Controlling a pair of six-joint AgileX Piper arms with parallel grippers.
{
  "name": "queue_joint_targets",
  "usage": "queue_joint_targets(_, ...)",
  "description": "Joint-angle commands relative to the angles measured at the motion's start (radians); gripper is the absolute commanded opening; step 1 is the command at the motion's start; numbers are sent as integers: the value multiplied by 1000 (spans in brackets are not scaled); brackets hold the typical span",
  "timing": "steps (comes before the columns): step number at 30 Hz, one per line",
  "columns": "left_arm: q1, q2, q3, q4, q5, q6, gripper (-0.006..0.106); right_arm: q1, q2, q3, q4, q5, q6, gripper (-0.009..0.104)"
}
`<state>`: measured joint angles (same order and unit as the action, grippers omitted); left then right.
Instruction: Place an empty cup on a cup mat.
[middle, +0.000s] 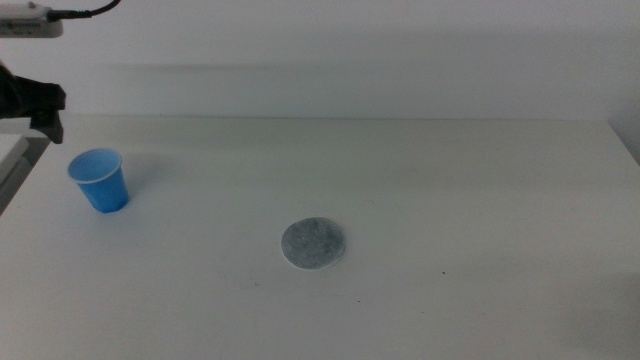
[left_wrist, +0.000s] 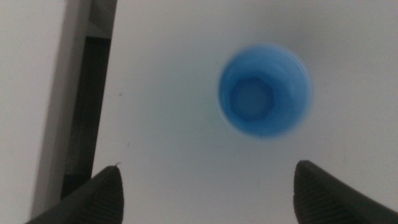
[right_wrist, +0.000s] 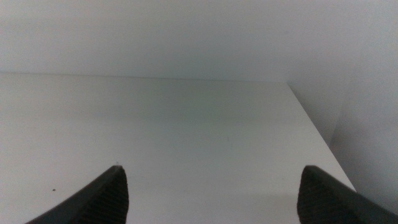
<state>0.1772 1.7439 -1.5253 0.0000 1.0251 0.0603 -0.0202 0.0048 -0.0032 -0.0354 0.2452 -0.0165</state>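
The blue cup (middle: 99, 180) stands upright and empty on the white table at the left. The grey speckled cup mat (middle: 313, 243) lies flat near the middle, well apart from the cup. My left gripper (middle: 45, 108) hangs above the table's far left, behind and above the cup. In the left wrist view the gripper (left_wrist: 208, 167) is open wide, with the cup (left_wrist: 264, 90) seen from above, ahead of the jaws and not between them. My right gripper (right_wrist: 212, 168) is open and empty over bare table, out of the middle view.
The table's left edge (middle: 18, 170) runs close beside the cup, with a dark gap (left_wrist: 84, 93) past it. The table's right edge (right_wrist: 317, 134) and a pale wall show in the right wrist view.
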Motion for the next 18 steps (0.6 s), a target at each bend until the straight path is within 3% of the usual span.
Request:
queue_joint_targets(1, 14, 80, -77, -33, 34, 27, 94, 1, -5, 3, -3, -7, -4, 93)
queue_joint_targets(14, 12, 328, -163, -79, -30, 100, 93, 1, -5, 3, -3, -7, -4, 93)
queue_joint_targets(18, 12, 364, -163, -91, -40, 119, 81, 1, -5, 3, -3, -7, -4, 93)
